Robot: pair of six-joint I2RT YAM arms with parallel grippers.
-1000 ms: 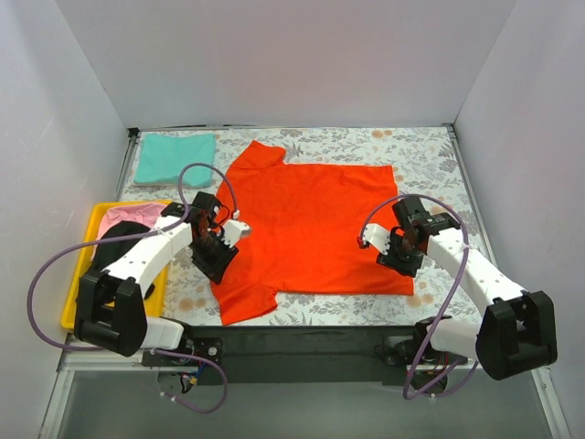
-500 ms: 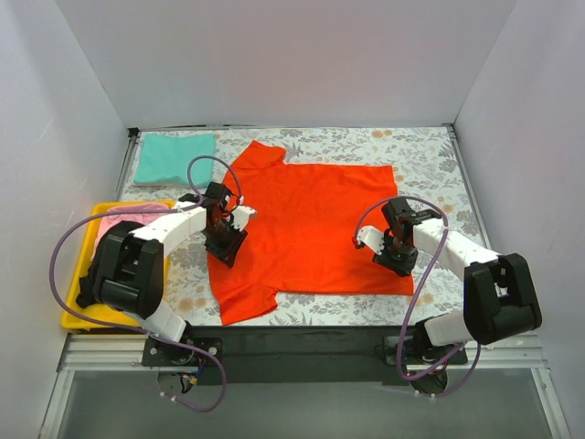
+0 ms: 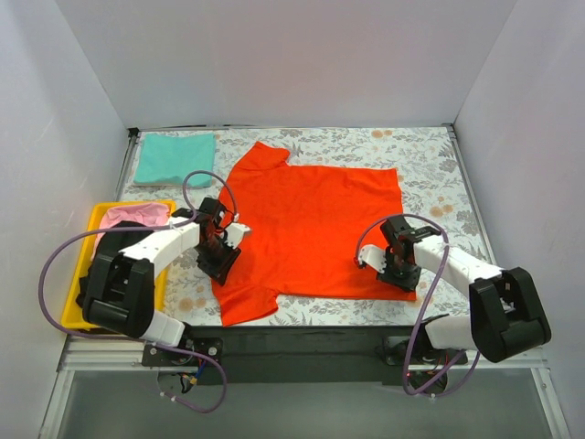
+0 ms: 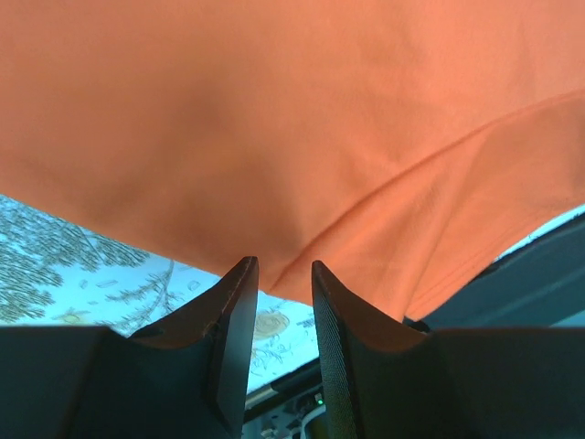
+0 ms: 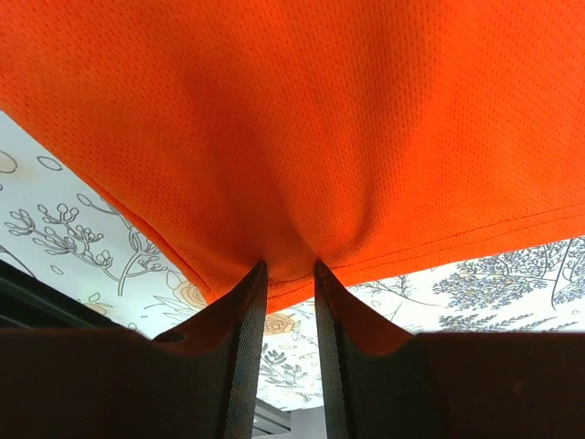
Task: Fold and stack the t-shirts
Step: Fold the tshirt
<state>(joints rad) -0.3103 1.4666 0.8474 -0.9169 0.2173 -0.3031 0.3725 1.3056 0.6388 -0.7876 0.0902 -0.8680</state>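
Both arms have moved lower, left fingers [image 4: 236, 329] pinching the orange shirt [image 3: 311, 229] at its left edge, right fingers [image 5: 245, 338] pinching its near right hem, shirt flat on the middle of the desk [image 3: 434, 183], so a fold looks ready.

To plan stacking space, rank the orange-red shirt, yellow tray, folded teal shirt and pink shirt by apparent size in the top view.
1. orange-red shirt, spread flat
2. yellow tray, partly covered
3. teal shirt, folded
4. pink shirt, only partly showing
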